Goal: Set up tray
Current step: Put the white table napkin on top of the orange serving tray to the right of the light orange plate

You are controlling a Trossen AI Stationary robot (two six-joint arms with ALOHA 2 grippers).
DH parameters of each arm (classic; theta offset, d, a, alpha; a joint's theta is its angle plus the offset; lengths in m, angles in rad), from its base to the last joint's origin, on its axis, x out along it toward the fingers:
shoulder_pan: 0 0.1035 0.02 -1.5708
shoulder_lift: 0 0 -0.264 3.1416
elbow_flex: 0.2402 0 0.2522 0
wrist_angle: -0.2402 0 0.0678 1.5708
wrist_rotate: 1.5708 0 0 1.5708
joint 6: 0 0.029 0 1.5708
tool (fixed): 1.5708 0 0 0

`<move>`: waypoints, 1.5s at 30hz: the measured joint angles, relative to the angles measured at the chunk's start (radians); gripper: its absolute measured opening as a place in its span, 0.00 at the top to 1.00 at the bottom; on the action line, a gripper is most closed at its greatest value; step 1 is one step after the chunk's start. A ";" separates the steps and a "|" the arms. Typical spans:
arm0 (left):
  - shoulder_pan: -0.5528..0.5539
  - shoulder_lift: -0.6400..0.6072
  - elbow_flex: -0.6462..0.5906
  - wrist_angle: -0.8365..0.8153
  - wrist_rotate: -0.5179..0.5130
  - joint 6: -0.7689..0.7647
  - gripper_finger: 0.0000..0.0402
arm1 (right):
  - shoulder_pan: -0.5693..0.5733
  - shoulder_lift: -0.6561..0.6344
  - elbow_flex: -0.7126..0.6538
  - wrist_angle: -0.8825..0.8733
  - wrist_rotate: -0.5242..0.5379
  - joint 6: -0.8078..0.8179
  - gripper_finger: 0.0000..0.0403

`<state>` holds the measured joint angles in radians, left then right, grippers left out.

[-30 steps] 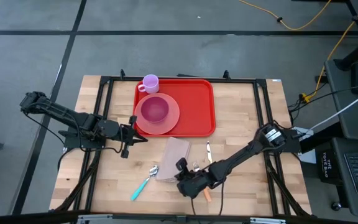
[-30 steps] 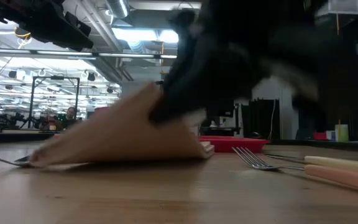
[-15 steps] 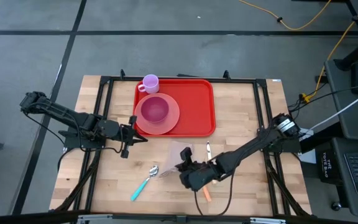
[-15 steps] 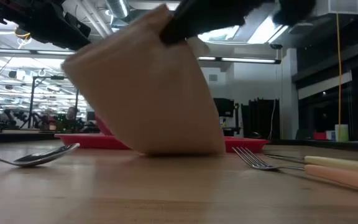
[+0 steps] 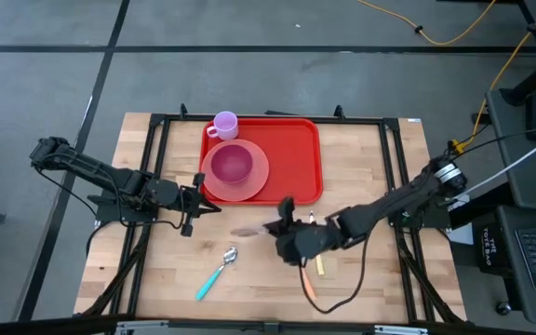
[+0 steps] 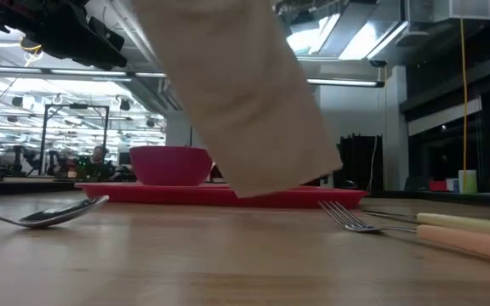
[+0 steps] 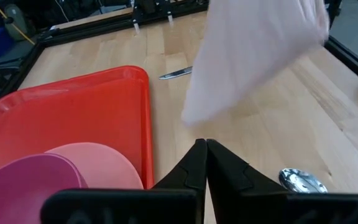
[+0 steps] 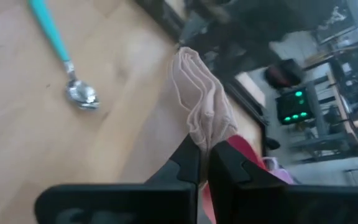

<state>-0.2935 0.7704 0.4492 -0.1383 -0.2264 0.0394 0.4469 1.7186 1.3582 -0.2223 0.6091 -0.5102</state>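
Note:
The red tray lies at the table's far middle. On it a pink plate carries a magenta bowl, with a purple cup beside them. My right gripper is shut on a beige napkin and stands above the table, just on the near side of the tray. My left gripper is shut on nothing, by the tray's near left corner. A teal-handled spoon lies on the wood. My right gripper pinches the napkin's bunched top edge between its two fingers, several folds together. The fingers come from the table's right, slanting down. The napkin hangs below them, slack, its lower corner clear of the table.
A fork and a knife, both pale-handled, lie near the right gripper; the knife's blade points toward the tray's near edge. Dark frame rails run along both sides of the table. Bare wood shows at the near left.
My right gripper has risen and gone toward the tray with the napkin. The napkin lay on the table a second ago with one end raised; now it hangs clear below the fingers.

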 joint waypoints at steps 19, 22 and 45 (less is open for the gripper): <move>0.000 0.000 0.000 0.007 -0.049 0.000 1.00 | -0.272 -0.239 0.000 -0.172 -0.200 -0.176 0.96; 0.000 0.000 0.000 0.008 -0.050 0.000 0.99 | -0.347 -0.249 0.000 -0.221 -0.256 -0.176 0.96; 0.000 0.000 0.000 0.008 -0.108 -0.001 0.99 | -1.000 -0.342 -0.369 0.235 -0.897 -0.595 0.96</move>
<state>-0.2932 0.7700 0.4496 -0.1299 -0.3348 0.0383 -0.5531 1.3769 0.9896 0.0127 -0.2883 -1.1050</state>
